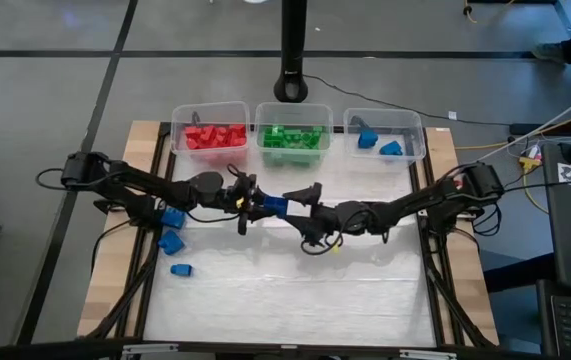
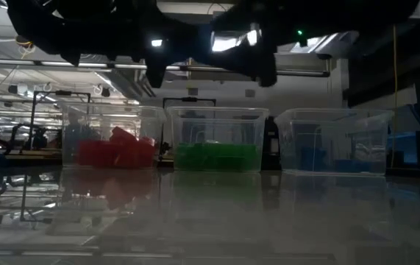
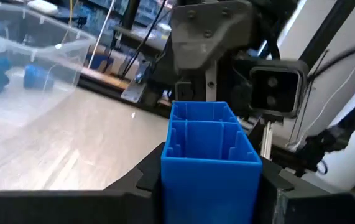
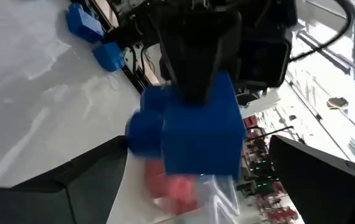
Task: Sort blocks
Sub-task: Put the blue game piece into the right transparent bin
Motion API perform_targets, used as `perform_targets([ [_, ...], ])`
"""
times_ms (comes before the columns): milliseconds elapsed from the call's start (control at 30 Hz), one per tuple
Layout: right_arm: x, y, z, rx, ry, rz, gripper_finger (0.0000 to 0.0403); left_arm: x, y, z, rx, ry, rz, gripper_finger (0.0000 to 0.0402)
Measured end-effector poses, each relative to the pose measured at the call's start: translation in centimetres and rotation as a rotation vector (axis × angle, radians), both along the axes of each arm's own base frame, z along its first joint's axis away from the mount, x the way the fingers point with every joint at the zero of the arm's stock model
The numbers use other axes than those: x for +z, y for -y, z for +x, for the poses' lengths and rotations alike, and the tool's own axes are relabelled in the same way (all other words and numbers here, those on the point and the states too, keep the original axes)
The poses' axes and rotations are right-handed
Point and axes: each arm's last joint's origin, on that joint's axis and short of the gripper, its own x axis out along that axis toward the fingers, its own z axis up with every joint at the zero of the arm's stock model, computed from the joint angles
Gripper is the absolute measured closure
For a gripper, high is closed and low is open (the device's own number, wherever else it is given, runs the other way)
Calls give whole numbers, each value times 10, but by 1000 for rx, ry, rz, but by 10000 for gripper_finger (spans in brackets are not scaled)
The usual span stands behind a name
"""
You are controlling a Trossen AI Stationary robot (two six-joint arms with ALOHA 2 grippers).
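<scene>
Across the pale table (image 1: 295,290), three clear bins (image 1: 290,132) line the far edge, holding red, green and blue blocks, with a few blue strays near my left arm. My left gripper (image 1: 255,203) is clamped on a blue block (image 1: 272,206) held mid-air over the table's middle, while my right gripper (image 1: 305,210) moves in toward it, spread wide. This looks like a handover: next the right fingers must close squarely before the left lets go.

Red blocks (image 1: 215,137), green (image 1: 292,138), blue (image 1: 378,143) binned; one blue block (image 1: 273,206) aloft; three (image 1: 173,240) loose on table
</scene>
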Motion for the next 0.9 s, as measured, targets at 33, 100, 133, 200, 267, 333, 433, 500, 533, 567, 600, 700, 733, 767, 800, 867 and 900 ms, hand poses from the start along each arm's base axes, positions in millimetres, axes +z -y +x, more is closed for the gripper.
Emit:
perform_targets([
  [33,2,-1,4,0,-6,-21,13,0,0,1,1,9,-5,277],
  [100,6,-2,12,3,-11,-46,13,1,0,1,1,19,-16,277],
  [133,7,-3,14,3,-20,-55,13,1,0,1,1,21,-20,277],
  [200,7,-3,19,2,-37,-64,13,1,0,1,1,20,-24,277],
  [267,6,-4,22,3,-48,-69,13,1,1,1,-3,19,-26,277],
  [333,7,-5,24,4,-47,-70,16,1,3,1,-10,16,-23,277],
  [433,8,-5,25,5,-47,-80,39,2,5,1,-19,24,-23,276],
  [500,8,-5,25,6,-48,-82,67,2,5,1,-18,27,-23,272],
  [533,8,-5,25,7,-50,-82,83,3,5,1,-18,29,-23,270],
  [567,8,-5,25,9,-51,-82,101,3,5,1,-18,30,-23,269],
  [600,8,-5,25,12,-52,-82,118,3,5,1,-18,30,-23,268],
  [700,8,-6,25,23,-52,-81,140,3,6,1,-19,30,-23,264],
  [733,8,-6,25,22,-53,-82,140,3,6,1,-19,29,-23,260],
  [767,8,-6,25,22,-55,-83,140,3,6,1,-20,27,-23,256],
  [800,7,-6,25,22,-57,-84,140,3,5,1,-19,28,-18,251],
  [867,8,-5,25,24,-50,-83,140,2,4,1,-20,27,-12,240],
  [900,9,-5,25,23,-45,-82,140,1,3,1,-23,22,-12,233],
])
